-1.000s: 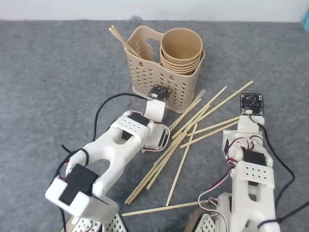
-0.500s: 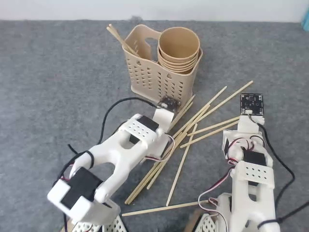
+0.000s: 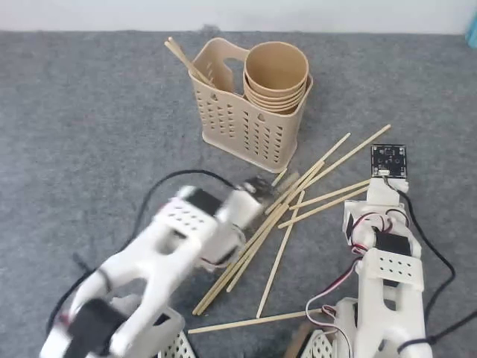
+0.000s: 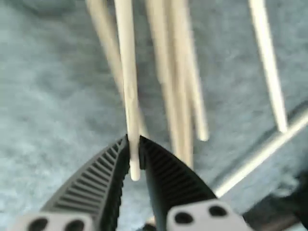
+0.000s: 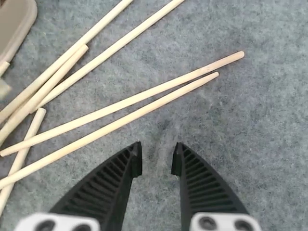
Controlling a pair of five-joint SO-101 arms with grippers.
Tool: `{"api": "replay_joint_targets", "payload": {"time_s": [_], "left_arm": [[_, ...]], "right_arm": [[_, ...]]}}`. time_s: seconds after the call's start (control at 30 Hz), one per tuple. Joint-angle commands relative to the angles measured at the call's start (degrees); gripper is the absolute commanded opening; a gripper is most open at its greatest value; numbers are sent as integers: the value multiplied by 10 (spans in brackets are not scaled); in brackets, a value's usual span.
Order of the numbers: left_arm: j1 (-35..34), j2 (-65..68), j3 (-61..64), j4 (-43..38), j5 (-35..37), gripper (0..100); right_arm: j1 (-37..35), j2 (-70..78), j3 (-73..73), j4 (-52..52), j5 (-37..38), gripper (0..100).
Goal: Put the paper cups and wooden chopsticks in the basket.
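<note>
One chopstick (image 4: pixel 126 72) is pinched near its end by the left gripper (image 4: pixel 133 140), low over the carpet (image 3: pixel 89 134), probably to lift it out of the loose pile (image 3: pixel 289 203) beside the basket (image 3: pixel 238 123). Paper cups (image 3: pixel 277 71) are stacked inside the basket. Right gripper (image 5: pixel 156 154) is spread, just short of two sticks (image 5: pixel 144 95).

Left gripper (image 4: pixel 134 144) pinches a chopstick (image 4: pixel 126 72), arm stretched low; right gripper (image 5: pixel 156 159) points down, jaws slightly apart.
</note>
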Motion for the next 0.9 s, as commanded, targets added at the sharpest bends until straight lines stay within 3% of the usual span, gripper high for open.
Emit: {"api": "replay_joint_targets", "payload": {"time_s": [0.0, 0.13, 0.33, 0.5, 0.6, 0.77, 0.87], "left_arm": [[-105, -75, 10, 4, -56, 11], [-185, -67, 29, -46, -78, 11], [-232, -17, 102, -235, -77, 11], [-225, 2, 90, -226, -81, 11], [-226, 3, 91, -226, -82, 11], [-229, 3, 91, -227, -82, 11], [-229, 3, 90, -227, -82, 11]], "right_arm": [[-6, 0, -3, -6, 14, 123], [-7, -1, -4, 6, 42, 123], [-42, -6, -6, 51, 111, 123], [-97, -6, -31, 136, 199, 123], [-170, -7, -55, 231, 279, 123], [-353, -53, -63, 407, 464, 124], [-451, -100, -65, 458, 479, 126]]}}
